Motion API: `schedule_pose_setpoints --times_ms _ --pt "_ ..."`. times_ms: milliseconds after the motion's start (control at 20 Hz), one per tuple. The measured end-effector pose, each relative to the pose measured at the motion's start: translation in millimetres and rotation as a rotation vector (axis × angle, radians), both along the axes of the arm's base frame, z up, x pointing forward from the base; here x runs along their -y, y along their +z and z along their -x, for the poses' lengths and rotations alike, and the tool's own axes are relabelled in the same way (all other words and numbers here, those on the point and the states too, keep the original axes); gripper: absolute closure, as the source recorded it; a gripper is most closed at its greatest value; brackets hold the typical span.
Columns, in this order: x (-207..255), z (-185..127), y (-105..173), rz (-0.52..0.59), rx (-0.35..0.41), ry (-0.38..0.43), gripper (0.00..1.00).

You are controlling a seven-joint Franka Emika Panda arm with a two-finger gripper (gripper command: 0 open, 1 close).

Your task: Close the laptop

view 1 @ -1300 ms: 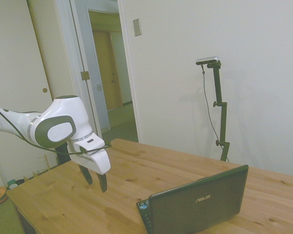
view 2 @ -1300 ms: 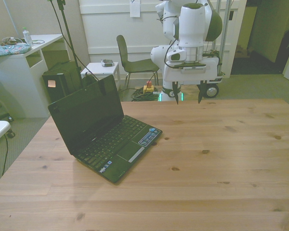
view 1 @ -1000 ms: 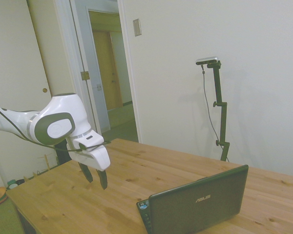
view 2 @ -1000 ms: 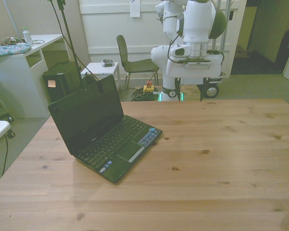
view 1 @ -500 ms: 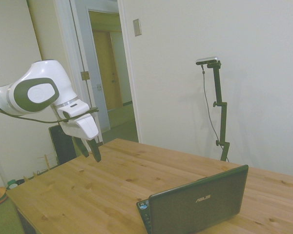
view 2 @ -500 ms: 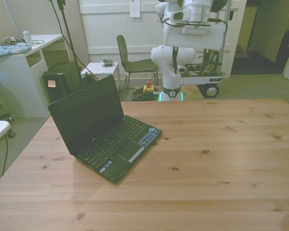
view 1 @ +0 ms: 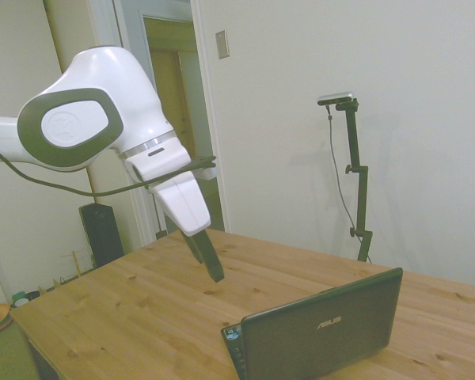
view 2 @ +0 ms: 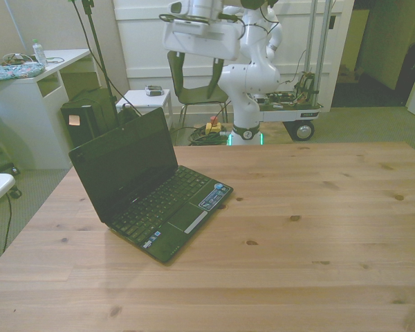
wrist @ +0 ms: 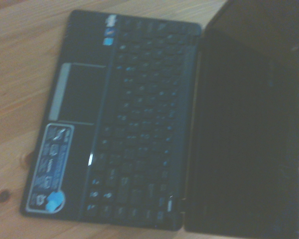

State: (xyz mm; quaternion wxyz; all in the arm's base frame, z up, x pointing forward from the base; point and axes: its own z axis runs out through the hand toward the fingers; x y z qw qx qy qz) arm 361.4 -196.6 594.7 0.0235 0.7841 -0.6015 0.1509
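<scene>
Table [view 2: 318, 228]: wooden, fills the lower half of the front view and the bottom of the side view.

Arm [view 1: 71, 131]: white, enters the side view from the left edge and sits in the upper left of that frame, raised well above the table. In the front view its wrist block sits at top centre-left.

Laptop [view 2: 149, 183]: open, on the table in the left-centre of the front view, screen dark and tilted back toward the front view's left, keyboard toward the right. In the side view it's at bottom centre-right, lid back [view 1: 321, 324] facing the camera, with the silver ASUS logo visible. The wrist view shows the keyboard deck and dark screen from above, blurred; blue-marked sticker [wrist: 52, 177] on the palm rest beside the touchpad [wrist: 77, 94].

Gripper [view 2: 195, 71]: hangs in the air above and behind the laptop, not touching it. In the front view the two dark fingers [view 2: 178, 71] stand clearly apart, nothing between them. In the side view they overlap into one dark slanted tip [view 1: 206, 255], pointing down toward the laptop.
</scene>
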Motion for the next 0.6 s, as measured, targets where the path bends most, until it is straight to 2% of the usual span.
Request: schedule_pose_setpoints --times_ms 350,600 --pt "105 17 14 0.003 0.011 -0.139 0.0" --pt "157 38 26 0.017 0.022 -0.208 0.0"
